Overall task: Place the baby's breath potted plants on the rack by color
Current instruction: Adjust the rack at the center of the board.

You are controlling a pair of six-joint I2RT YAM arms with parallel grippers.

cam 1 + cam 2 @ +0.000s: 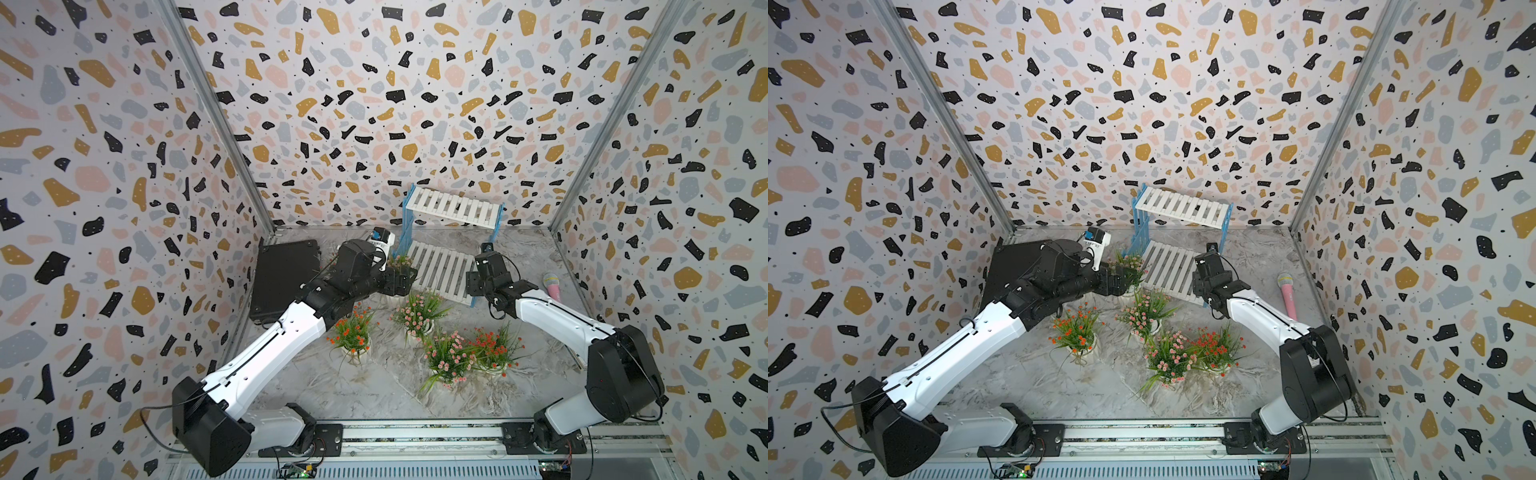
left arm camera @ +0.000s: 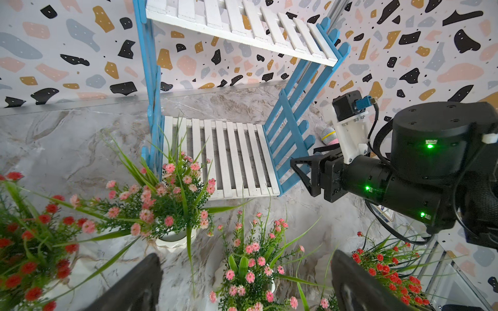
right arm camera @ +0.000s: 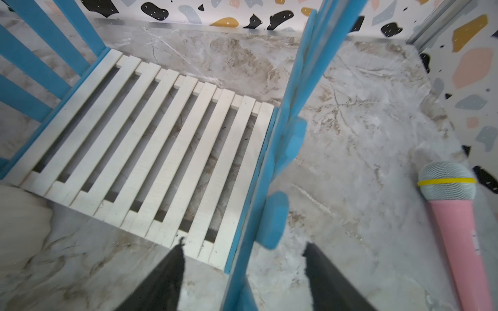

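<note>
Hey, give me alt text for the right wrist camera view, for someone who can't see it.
The right gripper is open, its dark fingers either side of the blue side frame of the rack, whose white slatted lower shelf is bare. A pink toy microphone lies on the marble table beside the rack.

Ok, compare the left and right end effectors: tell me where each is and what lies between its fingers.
The left end effector hangs over the potted plants; the right end effector is at the blue side frame of the rack. Between the left end effector's fingers a pink-flowered plant shows; the right end effector's fingers straddle that frame, with a gap showing on each side. Both are open and hold nothing.
</note>
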